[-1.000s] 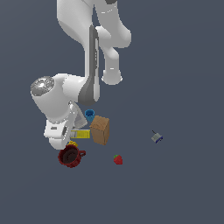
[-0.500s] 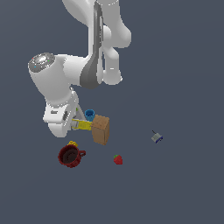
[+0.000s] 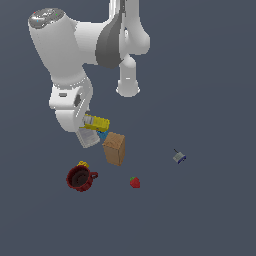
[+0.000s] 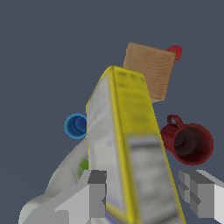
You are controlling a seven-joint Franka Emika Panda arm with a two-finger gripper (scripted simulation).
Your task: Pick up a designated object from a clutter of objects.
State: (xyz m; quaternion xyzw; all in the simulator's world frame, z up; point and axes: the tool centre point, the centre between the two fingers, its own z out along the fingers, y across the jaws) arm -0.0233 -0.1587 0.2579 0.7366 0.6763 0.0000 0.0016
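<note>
Jaws clamp the yellow box [image 4: 127,144] by its near end, its long axis running straight out from the gripper [image 4: 144,197]. Box hangs above the table [image 3: 210,210], over the brown box [image 3: 114,148], mug [image 3: 80,178] and blue cup [image 4: 76,126].

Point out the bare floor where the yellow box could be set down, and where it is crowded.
Bare: between the brown box and the small grey-blue item, and beyond that item. Crowded: under the end effector, around the brown box, red mug and strawberry.
</note>
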